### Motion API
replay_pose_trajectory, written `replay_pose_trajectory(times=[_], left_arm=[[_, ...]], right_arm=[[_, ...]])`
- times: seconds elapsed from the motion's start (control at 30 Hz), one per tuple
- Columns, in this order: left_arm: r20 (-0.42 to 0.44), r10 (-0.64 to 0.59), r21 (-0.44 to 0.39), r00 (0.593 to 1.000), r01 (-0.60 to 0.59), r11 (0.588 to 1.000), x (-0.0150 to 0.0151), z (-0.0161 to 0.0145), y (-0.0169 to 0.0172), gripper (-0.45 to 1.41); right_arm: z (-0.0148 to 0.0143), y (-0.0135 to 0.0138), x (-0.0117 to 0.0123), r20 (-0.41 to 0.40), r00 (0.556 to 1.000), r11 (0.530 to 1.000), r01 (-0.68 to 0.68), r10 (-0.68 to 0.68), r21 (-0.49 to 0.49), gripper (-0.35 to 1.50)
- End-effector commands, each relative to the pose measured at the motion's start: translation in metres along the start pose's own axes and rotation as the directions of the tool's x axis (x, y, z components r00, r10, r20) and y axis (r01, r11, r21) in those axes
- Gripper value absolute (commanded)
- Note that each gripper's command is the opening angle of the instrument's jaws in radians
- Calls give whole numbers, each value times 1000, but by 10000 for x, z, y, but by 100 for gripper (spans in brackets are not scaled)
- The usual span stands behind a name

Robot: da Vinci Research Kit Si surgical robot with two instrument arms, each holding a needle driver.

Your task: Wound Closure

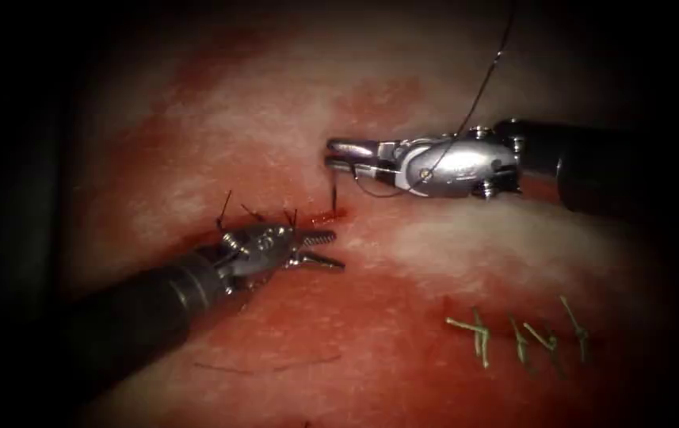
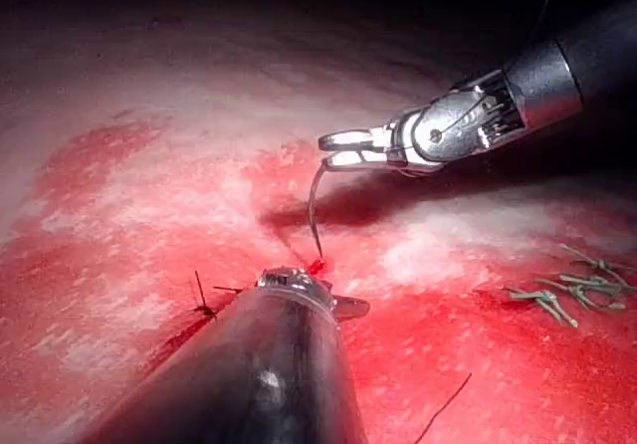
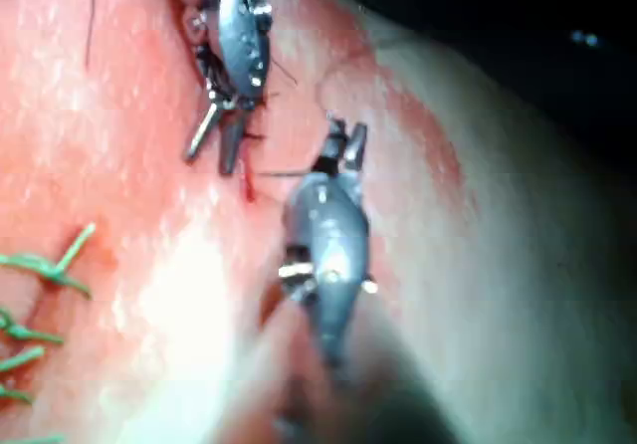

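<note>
My right tool (image 1: 337, 155) comes in from the right, its jaws shut on the curved needle (image 1: 333, 190) near the needle's upper end. The needle hangs down from the jaws, and its lower end stands in the tissue (image 1: 450, 238) at the red spot at the right end of the cut (image 1: 319, 219). In the left wrist view the needle (image 2: 313, 210) curves down from the right tool (image 2: 343, 151). Thread (image 1: 478, 95) runs up from the right tool. My left tool (image 1: 322, 248) lies just below the cut, its jaws open and holding nothing, close to the needle's entry point.
Short dark thread ends (image 1: 224, 210) of earlier stitches stick up along the cut to the left of the needle. Several green stitches (image 1: 478, 333) sit at the lower right. Red fluid (image 1: 339, 341) covers the tissue in front. A loose thread piece (image 1: 268, 368) lies near the left shaft.
</note>
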Motion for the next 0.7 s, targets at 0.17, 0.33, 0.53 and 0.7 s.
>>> replay_pose_trajectory(times=[0.17, 0.33, 0.53, 0.7], left_arm=[[65, -28, 14, 997, 27, 1000, -14, 14, -4, 21], [154, -45, -8, 987, 47, 999, -37, 27, 1, 22], [229, -44, -28, 973, 52, 998, -55, 37, 7, 26], [238, -51, -29, 970, 59, 998, -53, 34, 7, 29]], right_arm=[[18, -2, -1, -14, 1000, 1000, 25, -25, 2, -35], [22, -2, -3, -12, 999, 999, 49, -49, -1, -35], [23, -1, -8, -18, 993, 993, 115, -115, -2, -35], [24, -7, -15, -19, 987, 987, 158, -158, -3, -35]])
